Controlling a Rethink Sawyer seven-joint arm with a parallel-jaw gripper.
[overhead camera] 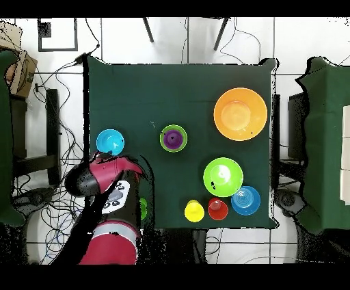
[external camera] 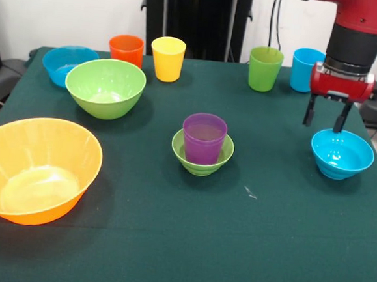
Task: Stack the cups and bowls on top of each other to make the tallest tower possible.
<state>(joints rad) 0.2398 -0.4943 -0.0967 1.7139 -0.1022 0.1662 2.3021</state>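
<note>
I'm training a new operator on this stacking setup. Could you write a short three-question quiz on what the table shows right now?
1. True or false: the purple cup stands inside the small green bowl.
2. Which thing is the tool hovering over? A) the large orange bowl B) the small blue bowl C) the yellow cup
3. Fill in: the tool's fingers are ____ and hold nothing.

Key: 1 true; 2 B; 3 open.
</note>
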